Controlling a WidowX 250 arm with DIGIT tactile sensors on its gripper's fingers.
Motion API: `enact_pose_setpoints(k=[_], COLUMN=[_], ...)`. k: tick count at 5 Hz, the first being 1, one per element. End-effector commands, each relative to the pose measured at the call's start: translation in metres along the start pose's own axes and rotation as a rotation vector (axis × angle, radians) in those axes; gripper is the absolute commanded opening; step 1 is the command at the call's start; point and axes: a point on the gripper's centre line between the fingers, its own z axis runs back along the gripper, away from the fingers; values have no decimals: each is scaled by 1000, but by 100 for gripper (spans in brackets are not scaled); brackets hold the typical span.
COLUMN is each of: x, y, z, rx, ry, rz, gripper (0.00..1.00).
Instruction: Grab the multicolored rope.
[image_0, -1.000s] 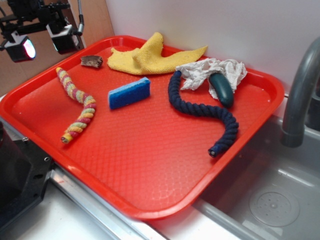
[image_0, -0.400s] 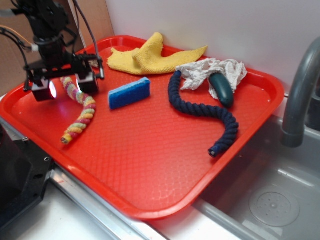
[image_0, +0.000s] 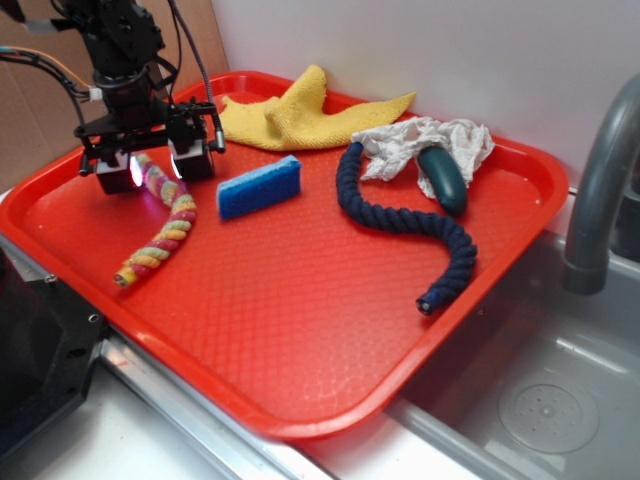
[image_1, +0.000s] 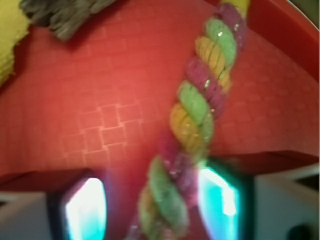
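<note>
The gripper hangs low over the tray's ten o'clock corner, jaws spread wide to either side of the multicolored rope. In the wrist view the rope runs up between the two lit fingers, touching or nearly touching the right one and clear of the left; nothing is clamped. The rope's free end trails toward seven o'clock. A blue sponge lies just beside the gripper at three o'clock.

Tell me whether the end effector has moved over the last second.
Yes. The end effector came down from the tray's far-left corner toward the blue sponge, straddling the multicolored rope.
</note>
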Motion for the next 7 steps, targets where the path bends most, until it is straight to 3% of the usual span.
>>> enact_pose_setpoints(k=[1, 2, 3, 4, 5, 6, 7], x=[-3, -18, -26, -39, -44, -41, -44], y=[24, 31, 19, -5, -13, -14, -15], z=[78, 129, 166, 190, 199, 199, 197], rx=[-118, -140, -170, -159, -172, -133, -133], ry=[75, 9, -30, -86, -105, -116, -116], rz=[-445, -546, -613, -680, -677, -653, -651], gripper=[0, 0, 0, 0, 0, 0, 0])
